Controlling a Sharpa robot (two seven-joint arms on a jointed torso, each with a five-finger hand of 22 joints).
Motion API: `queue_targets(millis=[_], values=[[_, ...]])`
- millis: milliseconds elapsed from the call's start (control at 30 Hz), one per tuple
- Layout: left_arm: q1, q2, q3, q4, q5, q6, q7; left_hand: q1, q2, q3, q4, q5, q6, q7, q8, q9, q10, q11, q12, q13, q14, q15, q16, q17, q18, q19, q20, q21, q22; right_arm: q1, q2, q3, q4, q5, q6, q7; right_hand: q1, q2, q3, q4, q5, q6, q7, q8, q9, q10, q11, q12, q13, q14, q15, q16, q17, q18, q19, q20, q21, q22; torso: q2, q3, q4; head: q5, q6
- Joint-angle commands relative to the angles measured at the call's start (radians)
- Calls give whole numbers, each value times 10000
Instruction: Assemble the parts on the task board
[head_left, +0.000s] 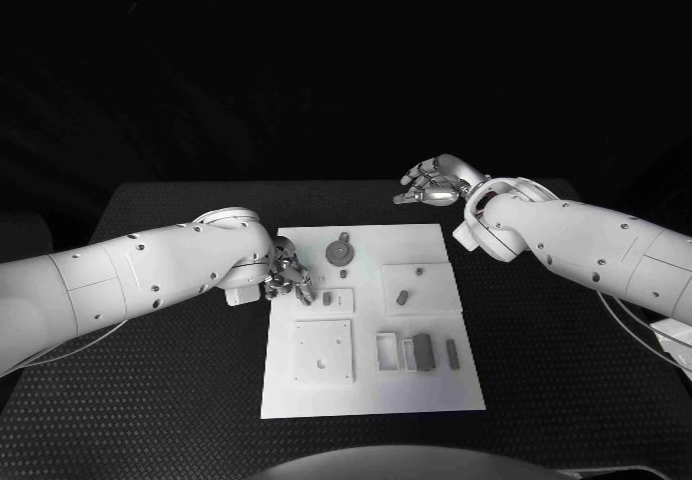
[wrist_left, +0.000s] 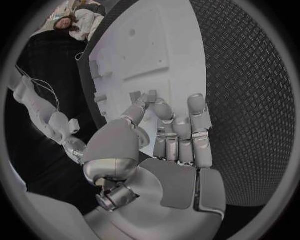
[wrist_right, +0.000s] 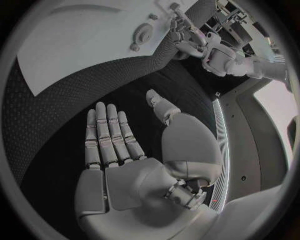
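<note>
The white task board (head_left: 375, 390) lies in the middle of the black table. Grey parts lie on it: a round part (head_left: 340, 250) at the far end, a small peg (head_left: 335, 297) near the left edge, another (head_left: 404, 294) to its right, and a block (head_left: 423, 353) and a bar (head_left: 451, 350) further forward. My left hand (head_left: 289, 276) hovers at the board's left edge, its thumb and one finger (wrist_left: 164, 107) most likely gripping the small peg (wrist_left: 150, 95). My right hand (head_left: 433, 184) hangs over the table beyond the board's far right corner, fingers spread (wrist_right: 106, 135), holding nothing.
A square plate with holes (head_left: 320, 350) and a white open holder (head_left: 389, 350) sit on the near half of the board. Black table (head_left: 562, 360) surrounds the board on all sides. The right wrist view shows the board (wrist_right: 81, 45) and the round part (wrist_right: 145, 35) far off.
</note>
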Motion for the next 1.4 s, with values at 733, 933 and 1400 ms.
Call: queue_targets(millis=[733, 933, 1400], values=[[-46, -19, -31, 43, -243, 131, 31, 735, 486, 219, 2, 140, 129, 1, -5, 237, 89, -19, 62, -35, 149, -212, 43, 11, -78, 86, -148, 88, 220, -4, -8, 3, 21, -23, 122, 91, 82, 15, -33, 28, 4, -96, 541, 74, -16, -42, 37, 7, -34, -77, 3, -59, 24, -210, -94, 5, -66, 29, 1, -14, 12, -27, -3], [-48, -71, -32, 87, -223, 104, -44, 714, 490, 229, 24, 139, 123, 6, -27, 242, 90, -14, 55, -45, 153, -211, 37, 8, -83, 89, -143, 90, 218, -4, -22, 2, 22, -23, 122, 86, 82, 13, -34, 29, 4, -98, 541, 76, -18, -43, 38, 9, -39, -78, 4, -62, 27, -211, -94, 6, -70, 33, 1, -9, 11, -23, -11], [-57, -135, -34, 119, -73, -35, -46, -184, -199, 30, 582, 83, 128, 82, -527, -36, 82, 51, -4, -133, 146, -184, -50, -9, -59, 79, -159, 38, 199, -4, -29, 2, 22, -23, 105, 87, 82, -11, -38, 40, 4, -137, 553, 69, -37, -80, 53, 1, -82, -142, 31, -117, 41, -235, -154, 14, -131, 54, -1, -7, 7, -23, -11]])
